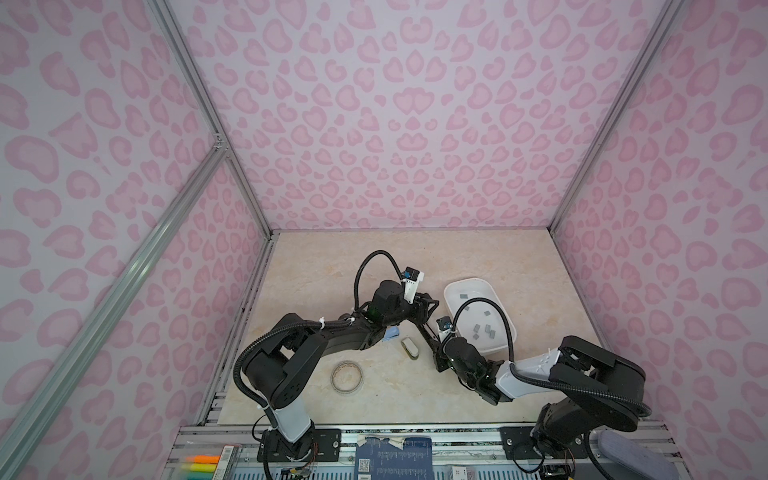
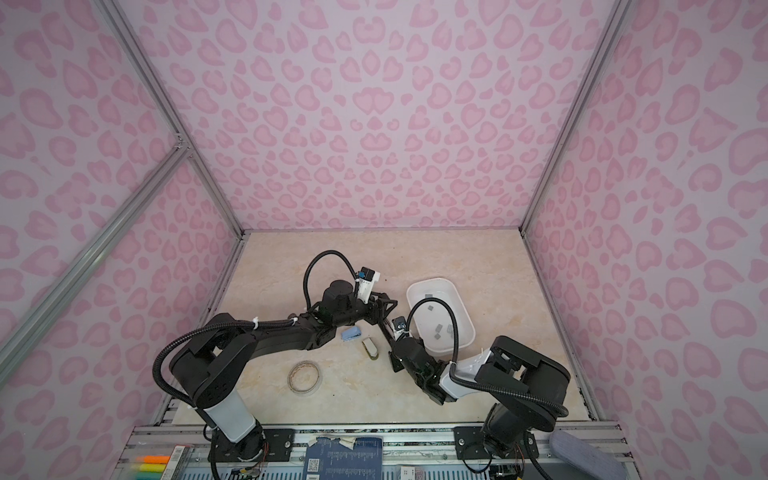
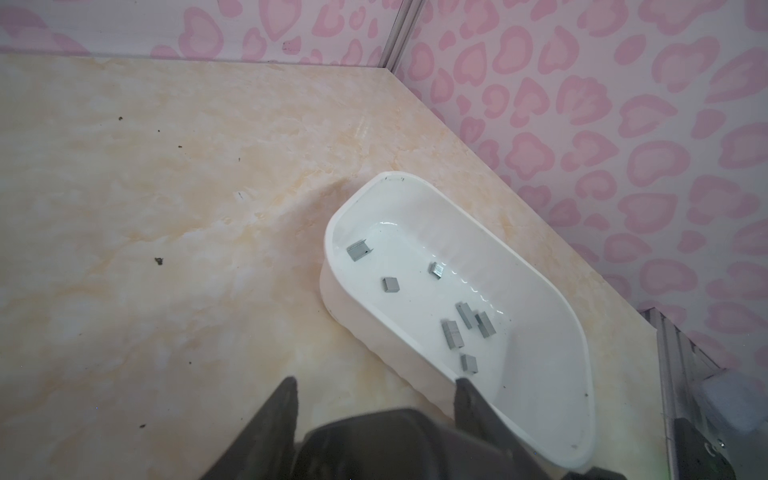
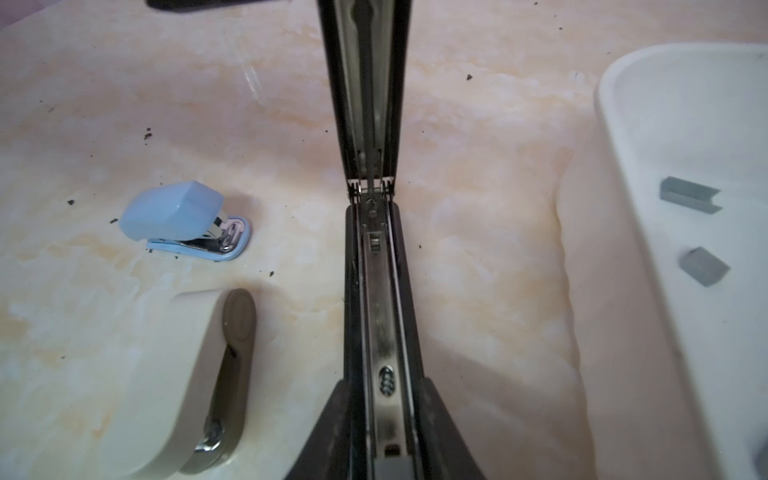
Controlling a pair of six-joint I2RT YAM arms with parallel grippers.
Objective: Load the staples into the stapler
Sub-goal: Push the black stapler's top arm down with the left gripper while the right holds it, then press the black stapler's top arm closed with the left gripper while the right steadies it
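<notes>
R gripper (image 4: 382, 384): jaws tight against both sides of black stapler (image 4: 376, 291), holding it by the base. Lid hinged fully open, metal magazine channel exposed. L gripper (image 3: 376, 388): jaws about half spread, black stapler's raised lid btwn them, hovering by white tray (image 3: 328, 257). One fingertip (image 3: 465, 399) overlaps the tray rim in L wrist view.

Staples (image 3: 452, 333): loose grey strips on the tray floor. Seven countable in L wrist view, three close together, rest scattered.

View differences:
- R wrist view alone shows the open channel. In both top views the black stapler is only a thin dark bar (image 1: 426, 338) at table centre, just left of the tray.
- L wrist view alone gives a clean staple count; in both top views R arm's cable crosses the tray.
- R wrist view catches only two strips, blurred.

Blue mini stapler (image 1: 391, 333) and beige stapler (image 1: 409, 348): lower centre of frame in top views, left of black stapler, near each other but apart. Tape roll (image 1: 348, 390): lower left of table (image 1: 332, 270), well apart from the rest.

Edges/room: tray's long side lies near R wall, with a strip of table btwn. Back of table, upper part of the surface in top views, is bare and has the widest room. Both grippers sit close together at centre.
</notes>
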